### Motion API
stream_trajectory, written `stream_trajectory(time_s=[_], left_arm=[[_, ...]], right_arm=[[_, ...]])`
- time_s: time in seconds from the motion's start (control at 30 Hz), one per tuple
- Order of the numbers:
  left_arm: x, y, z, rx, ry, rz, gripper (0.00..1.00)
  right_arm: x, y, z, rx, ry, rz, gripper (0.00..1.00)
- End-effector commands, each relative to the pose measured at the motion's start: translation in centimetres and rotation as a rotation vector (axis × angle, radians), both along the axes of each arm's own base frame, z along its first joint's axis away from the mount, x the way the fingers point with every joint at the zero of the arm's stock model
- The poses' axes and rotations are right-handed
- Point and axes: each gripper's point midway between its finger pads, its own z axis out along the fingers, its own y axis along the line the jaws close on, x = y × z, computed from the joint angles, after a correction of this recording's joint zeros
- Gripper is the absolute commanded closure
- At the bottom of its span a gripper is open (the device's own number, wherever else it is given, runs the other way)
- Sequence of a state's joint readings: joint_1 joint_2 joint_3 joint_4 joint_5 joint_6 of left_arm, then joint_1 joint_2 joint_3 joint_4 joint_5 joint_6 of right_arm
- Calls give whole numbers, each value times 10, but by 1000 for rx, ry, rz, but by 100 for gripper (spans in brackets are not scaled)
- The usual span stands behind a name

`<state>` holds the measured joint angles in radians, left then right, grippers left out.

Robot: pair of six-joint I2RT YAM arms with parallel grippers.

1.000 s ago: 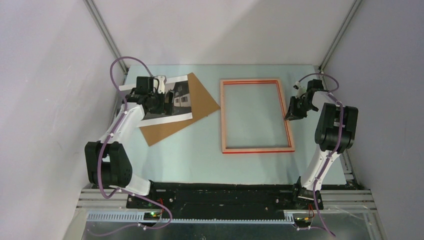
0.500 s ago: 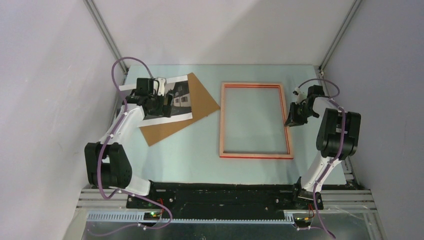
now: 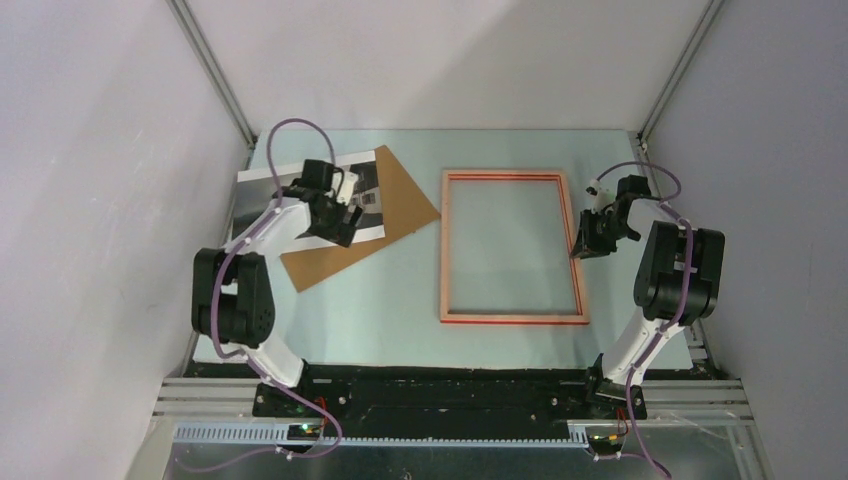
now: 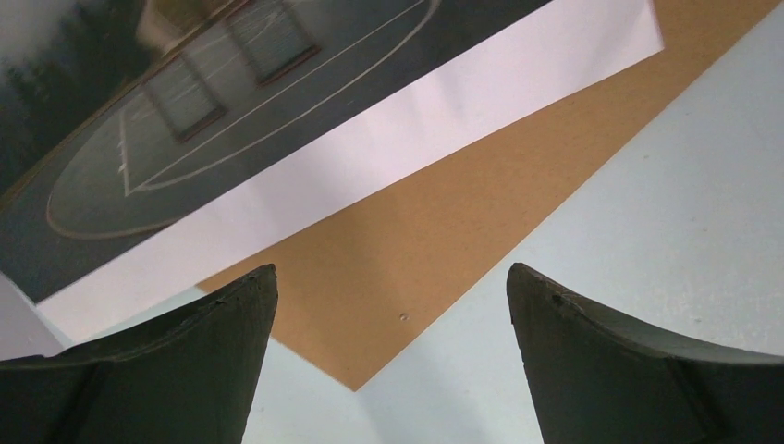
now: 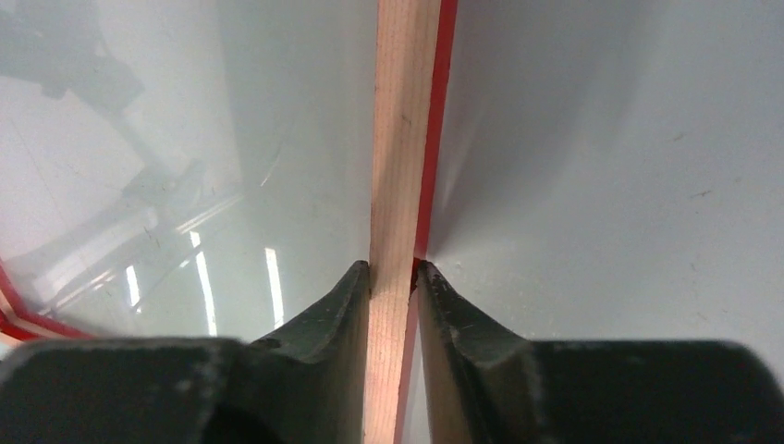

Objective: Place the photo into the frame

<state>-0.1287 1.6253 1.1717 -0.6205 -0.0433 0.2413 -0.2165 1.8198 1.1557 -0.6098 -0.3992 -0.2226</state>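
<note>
The photo [image 4: 231,120] lies flat near the far left corner of the surface [image 3: 400,310]. It rests on a brown board [image 4: 444,250]. The left end effector [image 4: 388,287] hangs just above the photo's white edge, and its fingers are wide apart, holding nothing.

The photo is thin paper. If the fingers come down flat, they may only push it along or crumple it. They may also grab the board with it.

The frame [image 3: 445,250] lies well apart, toward the right edge, wood side up. The right end effector [image 5: 393,273] pinches the frame's thin right bar. That grip is small, so the frame may slip or twist. Then the floppy photo may bend and miss the opening.
</note>
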Motion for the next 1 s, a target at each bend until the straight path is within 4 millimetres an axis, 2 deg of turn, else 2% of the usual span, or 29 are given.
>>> stream_trajectory(time_s=[0.0, 0.07, 0.2, 0.33, 0.47, 0.57, 0.97], left_arm=[[24, -24, 7, 87, -36, -90, 2], [31, -34, 3, 103, -33, -101, 2], [43, -54, -4, 103, -28, -113, 2], [51, -75, -13, 91, -18, -129, 2], [55, -87, -22, 109, -9, -125, 2], [58, -90, -27, 121, -7, -111, 0], [59, -97, -44, 116, 25, -98, 9]], right_arm=[[-9, -2, 11, -25, -9, 18, 63], [-7, -3, 15, -28, -23, 15, 54], [-5, -1, 23, -21, -46, 12, 45], [-5, 1, 26, -10, -49, 7, 44], [-5, 0, 27, -4, -49, -1, 43], [-5, -1, 27, 0, -49, -6, 43], [-6, -4, 22, 24, -30, -26, 44]])
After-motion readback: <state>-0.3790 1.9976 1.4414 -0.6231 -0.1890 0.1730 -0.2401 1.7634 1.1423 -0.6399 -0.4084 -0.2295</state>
